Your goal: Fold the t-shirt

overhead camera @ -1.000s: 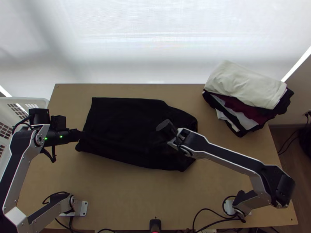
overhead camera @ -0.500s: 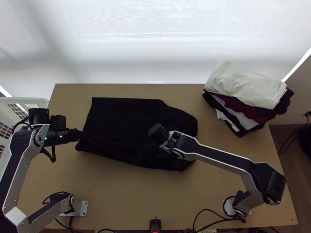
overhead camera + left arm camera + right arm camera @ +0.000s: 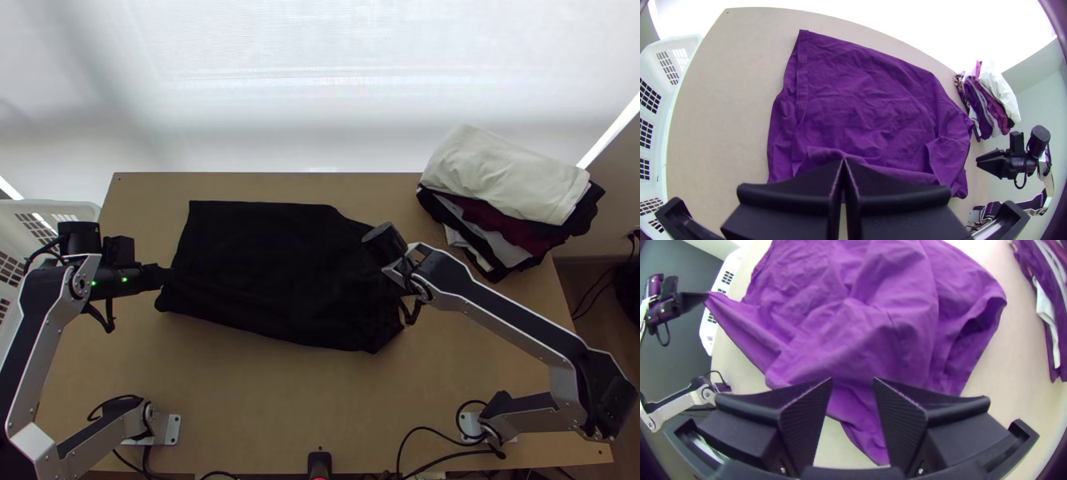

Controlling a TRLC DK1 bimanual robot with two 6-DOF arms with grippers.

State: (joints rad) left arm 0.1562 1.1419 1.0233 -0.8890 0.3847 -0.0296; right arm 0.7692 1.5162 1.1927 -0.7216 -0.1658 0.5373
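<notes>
Right tool (image 3: 386, 242) nearer clothes pile (image 3: 504, 176)

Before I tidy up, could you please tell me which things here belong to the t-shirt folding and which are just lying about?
Part of the job:
- t-shirt, spread on the table
- left gripper, holding its edge
- right gripper, open over it

Just lying about:
- pile of clothes at the far right
- white basket at the left
</notes>
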